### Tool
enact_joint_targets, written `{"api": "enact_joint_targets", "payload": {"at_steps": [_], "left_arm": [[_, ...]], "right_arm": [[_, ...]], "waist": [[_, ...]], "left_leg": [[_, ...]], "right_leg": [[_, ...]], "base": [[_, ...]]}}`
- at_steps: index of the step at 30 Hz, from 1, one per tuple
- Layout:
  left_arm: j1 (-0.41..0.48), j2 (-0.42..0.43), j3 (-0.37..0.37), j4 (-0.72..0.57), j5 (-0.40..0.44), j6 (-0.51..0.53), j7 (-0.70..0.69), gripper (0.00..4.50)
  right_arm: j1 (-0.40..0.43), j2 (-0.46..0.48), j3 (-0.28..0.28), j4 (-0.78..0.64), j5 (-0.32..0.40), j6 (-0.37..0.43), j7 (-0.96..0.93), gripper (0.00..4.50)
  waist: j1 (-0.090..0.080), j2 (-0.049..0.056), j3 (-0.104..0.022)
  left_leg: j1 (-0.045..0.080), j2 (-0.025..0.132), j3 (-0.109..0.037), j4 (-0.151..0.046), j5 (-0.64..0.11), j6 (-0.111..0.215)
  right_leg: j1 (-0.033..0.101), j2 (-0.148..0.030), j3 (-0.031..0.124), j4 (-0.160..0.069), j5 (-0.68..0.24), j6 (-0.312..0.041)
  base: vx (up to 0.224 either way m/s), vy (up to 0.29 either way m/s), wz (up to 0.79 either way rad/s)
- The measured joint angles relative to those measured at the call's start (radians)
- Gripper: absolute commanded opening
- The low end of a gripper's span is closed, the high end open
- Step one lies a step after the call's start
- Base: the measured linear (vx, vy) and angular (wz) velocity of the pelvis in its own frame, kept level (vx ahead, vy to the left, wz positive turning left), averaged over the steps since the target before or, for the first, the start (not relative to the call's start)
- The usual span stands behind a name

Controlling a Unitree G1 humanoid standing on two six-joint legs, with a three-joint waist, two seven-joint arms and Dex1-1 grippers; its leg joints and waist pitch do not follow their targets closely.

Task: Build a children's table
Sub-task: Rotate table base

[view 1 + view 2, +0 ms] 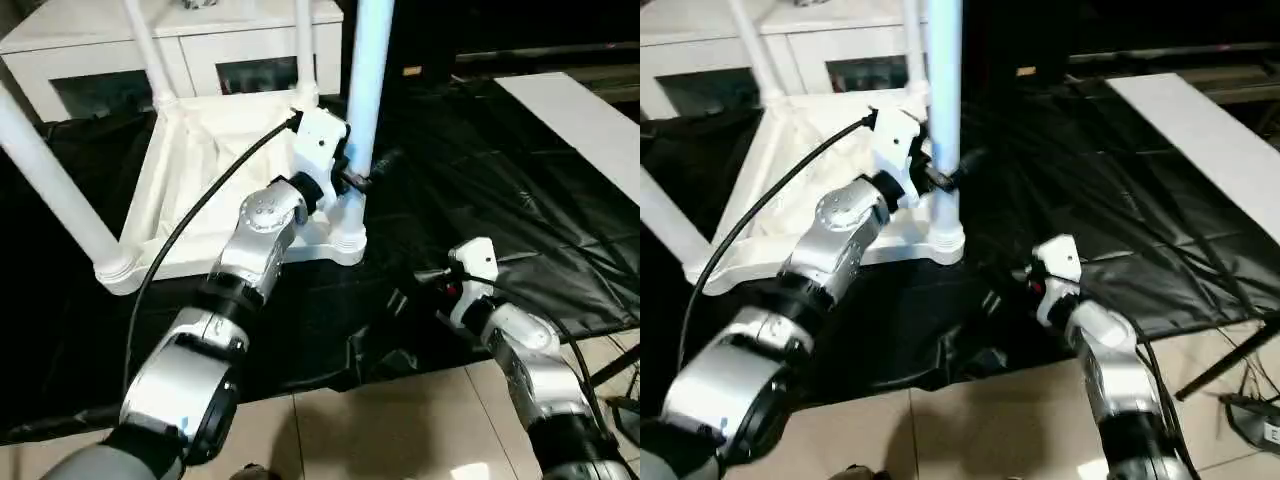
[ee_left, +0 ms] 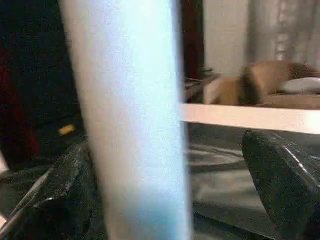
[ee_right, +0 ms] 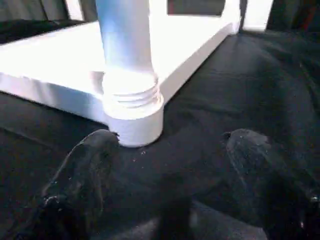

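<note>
Tabletop point(image 1: 215, 150): upside down on black sheet point(image 1: 480, 190), legs upward.
Left gripper point(image 1: 352, 178): fingers spread around the near-corner leg point(image 1: 365, 90), not clamped.
Right gripper point(image 3: 170, 165): released, low before that leg's socket point(image 3: 134, 117).

Left silver forearm stretched forward and up, wrist raised; left gripper point(image 1: 358, 178) with its two black fingers point(image 2: 280, 170) spread, one to each side of the white tapered round leg point(image 2: 131, 120), which stands between them. Right silver forearm lower, reaching forward close to the ground; right gripper point(image 3: 170, 175) fingers parted, nothing between them, tips pointing at the rounded white corner socket point(image 3: 134, 117) just ahead.
</note>
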Motion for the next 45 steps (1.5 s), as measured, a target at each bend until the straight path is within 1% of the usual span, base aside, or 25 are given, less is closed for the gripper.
{"api": "enact_joint_targets", "payload": {"at_steps": [4,5,7,11,12,13,14,16,19,22,24,26,28,30,34,36,37,38,39,40,41,42,43,44,45], "left_arm": [[0.096,0.024,0.004,-0.077,-0.032,0.054,-0.043,4.50],[0.127,0.030,0.009,-0.111,-0.051,0.073,-0.052,4.50],[0.231,0.042,0.034,-0.229,-0.100,0.101,-0.062,4.50],[0.352,0.059,0.061,-0.346,-0.126,0.143,-0.035,4.50],[0.403,0.055,0.087,-0.401,-0.113,0.138,0.026,4.50],[0.480,0.051,0.141,-0.456,-0.089,0.115,0.118,4.50],[0.516,0.055,0.176,-0.461,-0.074,0.111,0.168,4.50],[0.582,0.063,0.228,-0.490,-0.044,0.119,0.248,4.50],[0.682,0.052,0.258,-0.618,0.013,0.147,0.349,4.50],[0.712,0.044,0.263,-0.696,0.058,0.182,0.416,4.50],[0.720,0.026,0.263,-0.737,0.098,0.183,0.481,4.50],[0.727,0.013,0.261,-0.755,0.110,0.192,0.507,4.50],[0.735,-0.001,0.251,-0.761,0.117,0.214,0.536,4.50],[0.737,-0.006,0.237,-0.768,0.137,0.237,0.549,4.50],[0.743,-0.012,0.225,-0.794,0.150,0.269,0.564,4.50],[0.742,-0.013,0.223,-0.803,0.163,0.286,0.577,4.50],[0.743,-0.013,0.222,-0.803,0.172,0.295,0.585,4.50],[0.743,-0.012,0.219,-0.803,0.177,0.298,0.592,4.50],[0.744,-0.011,0.216,-0.803,0.184,0.300,0.597,4.50],[0.744,-0.009,0.219,-0.803,0.188,0.309,0.604,4.50],[0.744,-0.004,0.222,-0.804,0.188,0.322,0.608,4.50],[0.745,-0.005,0.229,-0.804,0.187,0.326,0.610,4.50],[0.746,-0.002,0.232,-0.807,0.188,0.332,0.611,4.50],[0.745,-0.006,0.228,-0.812,0.189,0.333,0.611,4.50],[0.745,-0.013,0.215,-0.813,0.189,0.335,0.611,4.50]], "right_arm": [[0.044,-0.014,-0.001,-0.095,0.002,0.043,-0.027,3.95],[0.052,-0.011,0.000,-0.116,0.004,0.060,-0.036,3.95],[0.077,-0.001,-0.002,-0.179,0.012,0.093,-0.058,3.95],[0.100,0.006,-0.002,-0.252,0.014,0.144,-0.091,3.95],[0.108,0.018,0.004,-0.285,0.004,0.167,-0.120,3.95],[0.134,0.040,0.009,-0.345,-0.016,0.184,-0.162,3.95],[0.148,0.044,0.013,-0.367,-0.026,0.193,-0.185,3.95],[0.159,0.049,0.009,-0.383,-0.054,0.227,-0.243,3.95],[0.199,0.096,0.001,-0.420,-0.083,0.250,-0.324,3.95],[0.222,0.124,0.006,-0.450,-0.082,0.273,-0.358,3.95],[0.222,0.147,-0.006,-0.476,-0.070,0.298,-0.387,3.95],[0.220,0.159,-0.018,-0.490,-0.051,0.314,-0.406,3.95],[0.211,0.157,-0.027,-0.493,-0.045,0.326,-0.419,3.95],[0.202,0.148,-0.025,-0.493,-0.056,0.337,-0.422,3.95],[0.201,0.104,0.005,-0.493,-0.080,0.344,-0.387,3.95],[0.201,0.093,0.015,-0.493,-0.087,0.351,-0.381,3.95],[0.201,0.091,0.019,-0.493,-0.087,0.352,-0.379,3.95],[0.201,0.091,0.022,-0.493,-0.087,0.352,-0.381,3.95],[0.200,0.093,0.027,-0.493,-0.087,0.352,-0.382,3.95],[0.197,0.095,0.035,-0.493,-0.089,0.350,-0.383,3.95],[0.191,0.095,0.039,-0.493,-0.095,0.348,-0.384,3.95],[0.182,0.095,0.038,-0.493,-0.096,0.348,-0.385,3.95],[0.177,0.092,0.036,-0.493,-0.095,0.348,-0.385,3.95],[0.177,0.088,0.035,-0.492,-0.096,0.348,-0.385,3.95],[0.184,0.081,0.031,-0.490,-0.096,0.350,-0.385,3.95]], "waist": [[0.000,0.001,0.000],[-0.001,0.001,0.000],[-0.003,0.002,-0.001],[-0.004,0.002,-0.001],[-0.005,0.002,-0.002],[-0.015,0.002,-0.002],[-0.020,0.001,-0.002],[-0.023,-0.008,0.002],[-0.016,-0.018,0.004],[-0.007,-0.024,0.004],[-0.006,-0.029,0.003],[-0.006,-0.034,0.003],[-0.006,-0.039,0.000],[-0.006,-0.040,0.000],[-0.005,-0.043,0.000],[-0.016,-0.040,-0.002],[-0.030,-0.034,-0.002],[-0.040,-0.032,-0.001],[-0.050,-0.030,0.001],[-0.060,-0.027,0.003],[-0.067,-0.032,0.003],[-0.068,-0.042,0.002],[-0.062,-0.049,0.001],[-0.043,-0.062,0.004],[-0.021,-0.064,0.006]], "left_leg": [[0.000,0.000,0.000,0.000,0.000,-0.001],[0.000,0.000,0.000,-0.001,-0.002,-0.004],[0.001,0.000,0.001,-0.002,-0.003,-0.005],[0.001,0.001,0.001,-0.003,-0.003,-0.006],[0.001,0.001,0.002,-0.003,-0.003,-0.006],[0.004,0.001,0.003,-0.005,-0.003,-0.006],[0.003,0.001,0.002,-0.005,-0.003,-0.007],[0.002,0.002,0.001,-0.006,-0.001,-0.009],[0.002,0.002,0.002,-0.007,-0.001,-0.010],[0.002,0.001,0.002,-0.007,-0.001,-0.010],[0.002,0.001,0.003,-0.007,-0.001,-0.010],[0.002,0.001,0.003,-0.007,-0.001,-0.010],[0.002,0.001,0.003,-0.007,-0.001,-0.010],[0.002,0.001,0.003,-0.007,0.000,-0.010],[-0.001,0.001,0.002,-0.007,0.000,-0.011],[-0.010,-0.004,-0.023,-0.007,0.003,-0.010],[-0.020,-0.008,-0.053,-0.006,0.007,-0.010],[-0.023,-0.012,-0.076,-0.005,0.009,-0.012],[-0.024,-0.018,-0.105,-0.005,0.011,-0.014],[-0.023,-0.026,-0.136,-0.005,0.013,-0.017],[-0.019,-0.043,-0.171,-0.005,0.017,-0.015],[-0.011,-0.042,-0.170,-0.006,0.018,-0.015],[-0.005,-0.031,-0.151,-0.015,0.014,-0.012],[-0.004,-0.030,-0.121,-0.002,0.004,0.008],[0.002,-0.029,-0.088,0.008,-0.009,0.030]], "right_leg": [[0.000,0.000,0.000,0.000,0.000,0.000],[0.000,0.000,0.000,-0.001,0.000,0.000],[0.000,0.000,0.000,-0.002,0.000,0.000],[0.000,0.000,0.000,-0.002,0.000,0.000],[0.000,0.000,0.001,-0.003,0.000,0.000],[0.002,0.001,0.001,-0.003,0.000,0.001],[0.001,0.001,0.001,-0.003,-0.001,0.001],[0.000,0.002,0.000,-0.003,0.000,0.004],[0.000,0.001,0.001,-0.005,0.000,0.005],[0.001,0.001,0.002,-0.008,0.001,0.008],[0.001,0.001,0.004,-0.010,0.004,0.013],[0.001,0.001,0.004,-0.010,0.005,0.014],[0.001,0.001,0.004,-0.010,0.005,0.015],[0.001,0.001,0.004,-0.011,0.006,0.016],[0.002,0.001,0.001,-0.010,0.007,0.017],[0.009,-0.002,-0.022,-0.016,0.007,0.016],[0.019,-0.003,-0.047,-0.024,0.007,0.014],[0.026,-0.001,-0.062,-0.022,0.001,0.000],[0.032,0.004,-0.073,-0.014,-0.009,-0.024],[0.034,0.010,-0.080,0.009,-0.028,-0.065],[0.035,0.019,-0.073,0.037,-0.056,-0.114],[0.031,0.024,-0.059,0.049,-0.063,-0.117],[0.036,0.023,-0.056,0.051,-0.064,-0.080],[0.036,0.019,-0.056,0.046,-0.057,-0.036],[0.034,0.020,-0.054,0.045,-0.060,-0.032]], "base": [[0.000,0.000,0.00],[0.000,0.000,0.00],[0.000,0.000,0.00],[0.000,0.000,0.00],[0.000,0.000,0.00],[0.000,0.000,0.00],[0.000,0.000,0.00],[0.000,0.000,0.00],[0.000,0.000,0.00],[0.000,0.000,0.00],[0.000,0.000,0.00],[0.000,0.000,0.00],[0.000,0.000,0.00],[0.000,0.000,0.00],[0.000,0.000,0.00],[-0.007,-0.011,0.12],[-0.002,-0.047,0.44],[-0.002,-0.047,0.44],[0.005,-0.081,0.49],[-0.009,-0.110,0.53],[-0.009,-0.110,0.53],[0.002,-0.167,0.44],[0.012,-0.181,0.20],[0.012,-0.181,0.20],[-0.020,-0.161,0.02]]}}
